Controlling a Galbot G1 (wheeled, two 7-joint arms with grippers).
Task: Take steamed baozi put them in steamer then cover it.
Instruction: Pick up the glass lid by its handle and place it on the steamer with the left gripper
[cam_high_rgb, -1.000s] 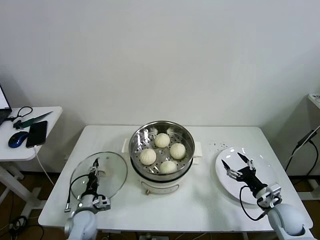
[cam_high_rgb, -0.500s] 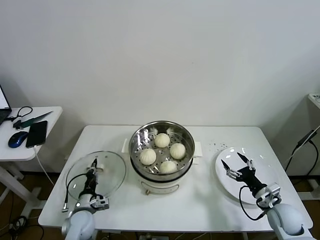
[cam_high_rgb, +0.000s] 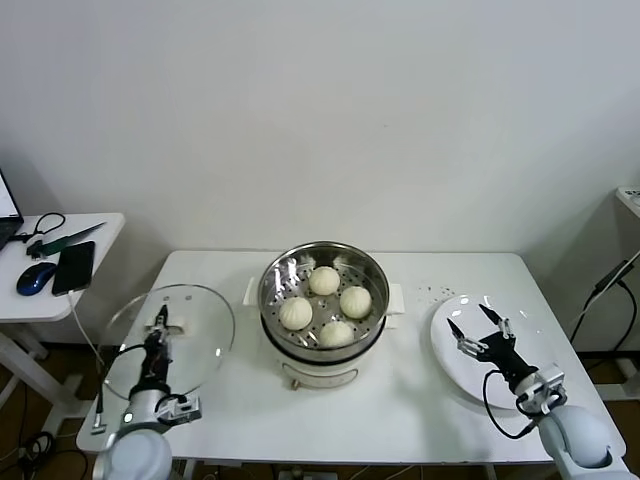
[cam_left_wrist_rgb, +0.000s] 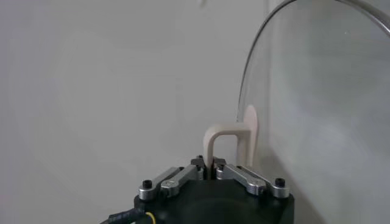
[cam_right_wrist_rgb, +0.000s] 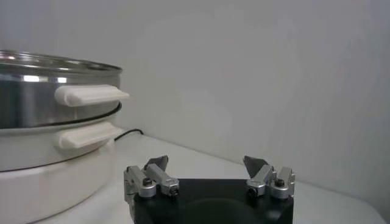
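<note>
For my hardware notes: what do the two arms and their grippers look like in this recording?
Both arms end in rounded white shells with silver wrist brackets and looping black cables. The left gripper and right gripper have black bodies, silver-grey metal finger links fastened by black screws, and dark pointed tips. A yellow-marked cable shows at the left gripper's base.

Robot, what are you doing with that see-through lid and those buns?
All four steamed baozi already sit in the steamer. The left gripper is shut on the white handle of the glass lid, holding it up left of the steamer. The right gripper waits open over the white plate.
</note>
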